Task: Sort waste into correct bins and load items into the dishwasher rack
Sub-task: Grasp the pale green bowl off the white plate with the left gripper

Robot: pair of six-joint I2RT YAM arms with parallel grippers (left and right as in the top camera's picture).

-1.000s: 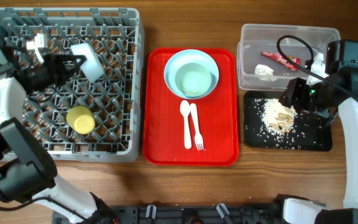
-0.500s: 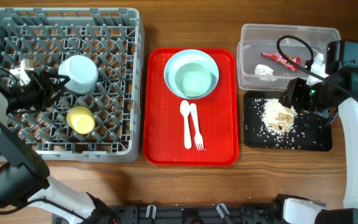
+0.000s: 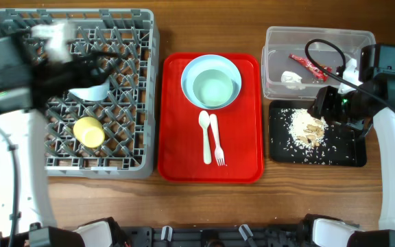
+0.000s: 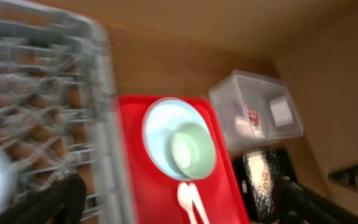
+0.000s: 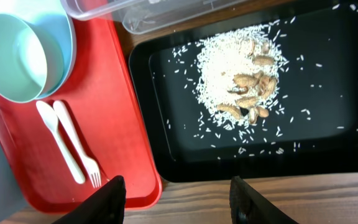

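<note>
My left gripper (image 3: pixel 91 65) hovers blurred over the grey dishwasher rack (image 3: pixel 125 147); it stands open (image 4: pixel 182 202) and holds nothing. Just below it in the rack lies a pale bowl (image 3: pixel 93 89), with a yellow cup (image 3: pixel 88 132) nearer the front. On the red tray (image 3: pixel 242 161) a mint bowl (image 3: pixel 214 89) sits in a light blue bowl (image 3: pixel 192 68), with spoon (image 3: pixel 205 136) and fork (image 3: pixel 217 140) beside. My right gripper (image 3: pixel 329 106) hangs open (image 5: pixel 179 199) over the black tray (image 3: pixel 345 154) of food scraps (image 3: pixel 305 127).
The clear tub (image 3: pixel 317 36) at the back right holds a red wrapper (image 3: pixel 306 64) and a white paper wad (image 3: pixel 292 79). Bare wood runs along the front edge. The right arm's cable loops over the tub.
The left gripper has opened and let the pale bowl go into the rack, then swung up and back over the rack's far side. The right arm has not moved.
</note>
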